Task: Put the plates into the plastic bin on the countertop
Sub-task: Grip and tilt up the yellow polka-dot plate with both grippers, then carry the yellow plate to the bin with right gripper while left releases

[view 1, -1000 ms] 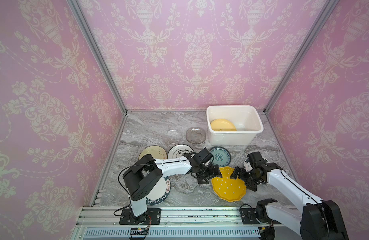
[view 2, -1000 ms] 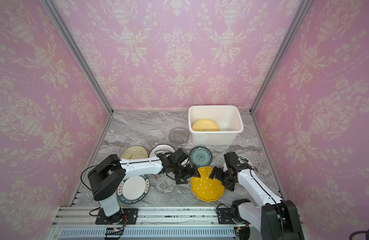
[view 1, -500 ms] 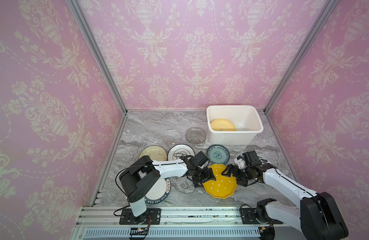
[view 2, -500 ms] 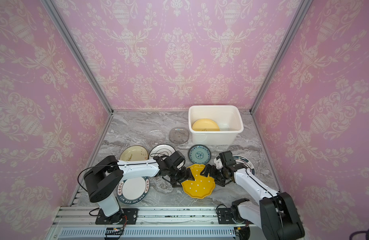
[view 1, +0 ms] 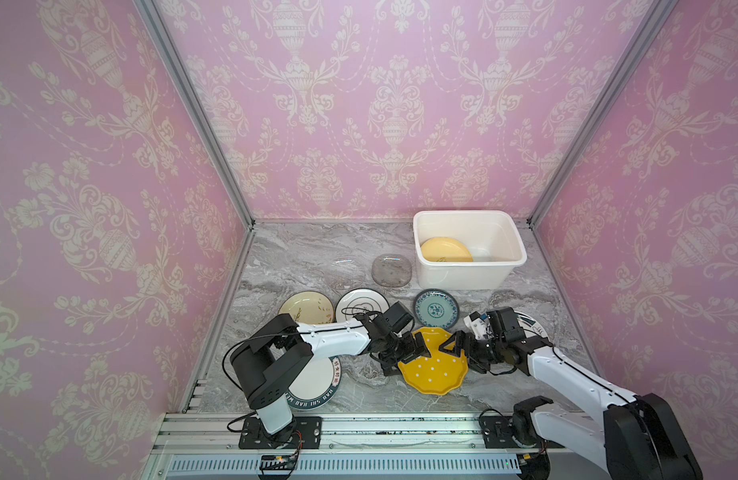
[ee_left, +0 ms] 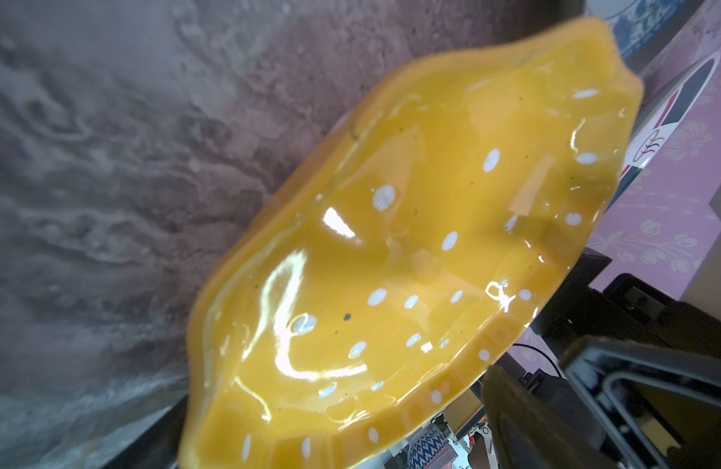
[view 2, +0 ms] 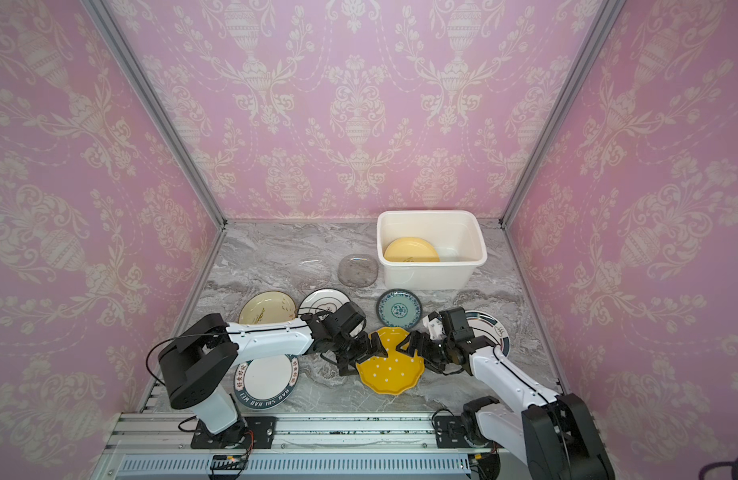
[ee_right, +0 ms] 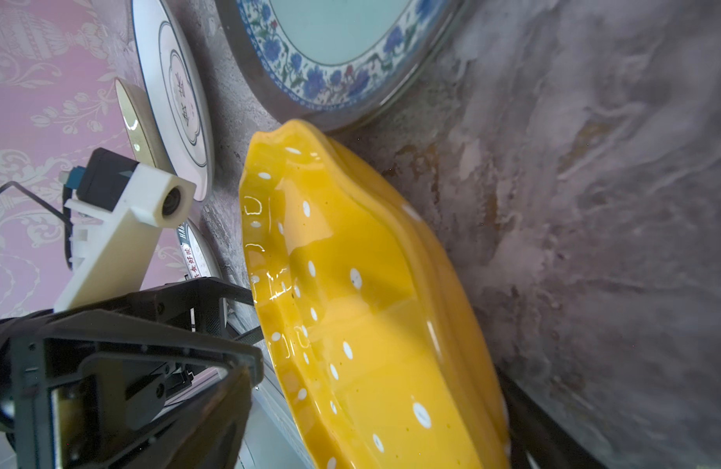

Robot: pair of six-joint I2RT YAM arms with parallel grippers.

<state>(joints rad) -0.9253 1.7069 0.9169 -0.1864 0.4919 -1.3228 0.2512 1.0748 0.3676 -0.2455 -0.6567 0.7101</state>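
A scalloped yellow dotted plate [view 1: 433,363] [view 2: 390,363] sits near the front of the grey marble countertop [view 1: 317,249]. My left gripper [view 1: 404,356] is open, its jaws straddling the plate's left rim. My right gripper [view 1: 462,355] is open around the right rim. The white plastic bin [view 1: 462,276] stands at the back right with a pale yellow plate [view 1: 444,250] inside. Other plates lie flat: two clear glass [view 1: 346,272] [view 1: 392,270], cream [view 1: 305,306], teal [view 1: 435,308] and a lettered white one [view 1: 313,382].
A white dark-rimmed plate [view 1: 361,305] lies partly under my left arm, and another [view 1: 531,326] under my right arm. The silver slotted rail [view 1: 359,428] with both arm bases runs along the front. Pink patterned walls close in the left, right and back.
The yellow dotted plate has slid a little to the left. Both grippers have moved with it and now sit at its opposite rims. The right jaws have narrowed slightly.
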